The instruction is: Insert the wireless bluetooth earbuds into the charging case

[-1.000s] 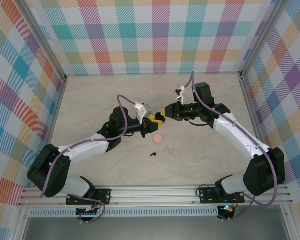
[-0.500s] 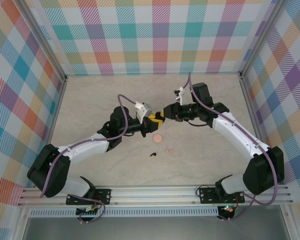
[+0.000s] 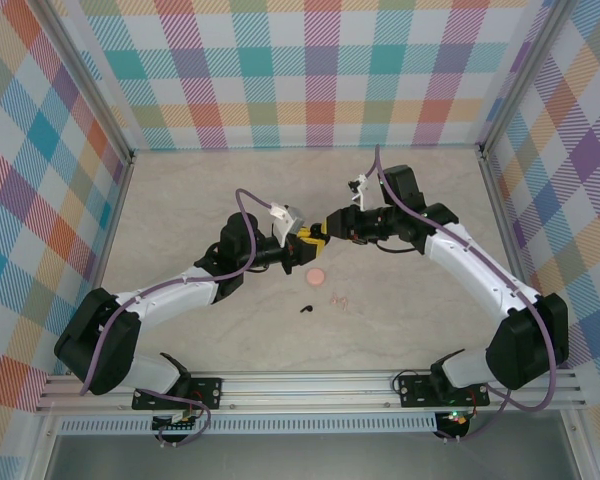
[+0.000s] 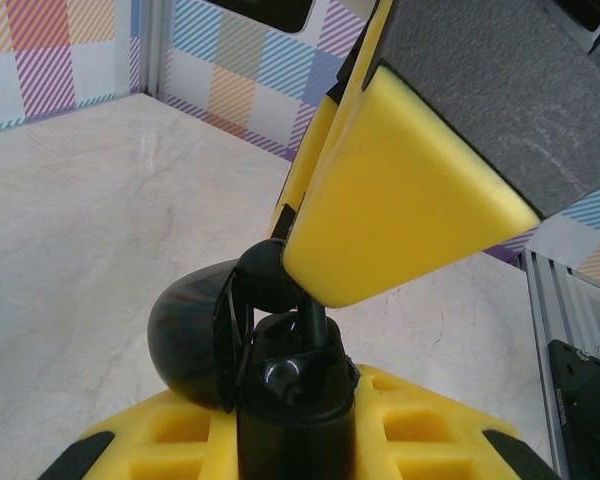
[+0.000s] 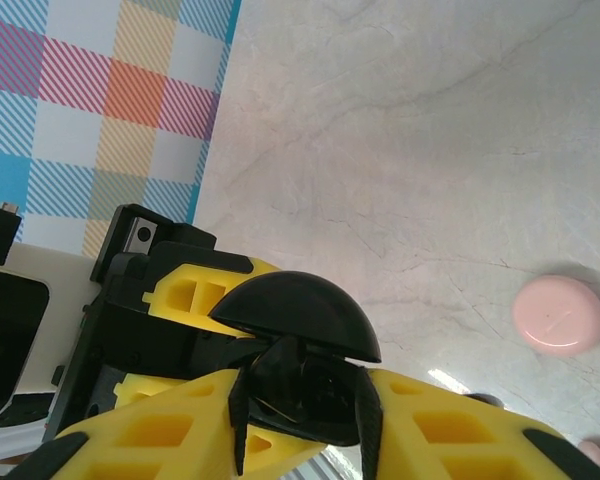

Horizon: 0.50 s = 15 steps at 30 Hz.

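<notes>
The black bud (image 4: 270,272) stands stem-down at the mouth of the black charging case (image 4: 292,400), its round head just under the tip of the right gripper (image 3: 328,224). It looks featherlight, hard and glossy, so I judge it apt to squirt out of a pinch. The best hold is across the stem or the flats of the head, with light pressure and no twisting. The right jaws stand a little apart around it in the right wrist view, but I cannot tell whether they pinch it or have let go. The case is a smooth rigid shell with its domed lid (image 4: 185,345) hinged back. The left gripper (image 3: 305,240) is clamped on its base, and that low hold leaves the sockets free. The hinge looks like the weak part, so pushing should go straight down into the base. The two grippers meet tip to tip above the table (image 3: 200,190). Just beneath them, toward the arms' bases, lies the closed pink case (image 3: 317,274). A little farther that way lie the pale pink buds (image 3: 340,298) and, beside them, a second black bud (image 3: 307,309), all loose on pale, marble-patterned stone that looks slick enough to let them skate. Bare surface stretches well beyond the jaws to the plaid wall at the back.
</notes>
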Each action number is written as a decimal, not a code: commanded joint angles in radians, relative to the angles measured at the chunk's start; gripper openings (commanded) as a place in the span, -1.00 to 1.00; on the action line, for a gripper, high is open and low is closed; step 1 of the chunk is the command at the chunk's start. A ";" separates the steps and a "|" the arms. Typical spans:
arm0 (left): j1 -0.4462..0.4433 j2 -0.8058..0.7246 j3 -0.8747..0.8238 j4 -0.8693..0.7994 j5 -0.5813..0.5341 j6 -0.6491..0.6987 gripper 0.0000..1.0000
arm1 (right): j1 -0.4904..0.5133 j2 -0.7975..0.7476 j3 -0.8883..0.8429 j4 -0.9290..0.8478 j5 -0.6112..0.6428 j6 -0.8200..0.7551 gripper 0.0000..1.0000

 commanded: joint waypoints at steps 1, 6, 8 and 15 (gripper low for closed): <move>-0.018 -0.025 0.036 0.023 0.010 0.020 -0.64 | 0.011 0.018 0.041 -0.033 0.012 -0.026 -0.28; -0.019 -0.022 0.041 0.016 0.009 0.021 -0.65 | 0.025 0.040 0.065 -0.056 0.009 -0.036 -0.38; -0.018 -0.020 0.044 0.009 0.004 0.021 -0.65 | 0.031 0.047 0.075 -0.065 0.012 -0.038 -0.40; -0.018 -0.021 0.043 0.003 -0.012 0.023 -0.65 | 0.040 0.049 0.092 -0.092 0.042 -0.041 -0.34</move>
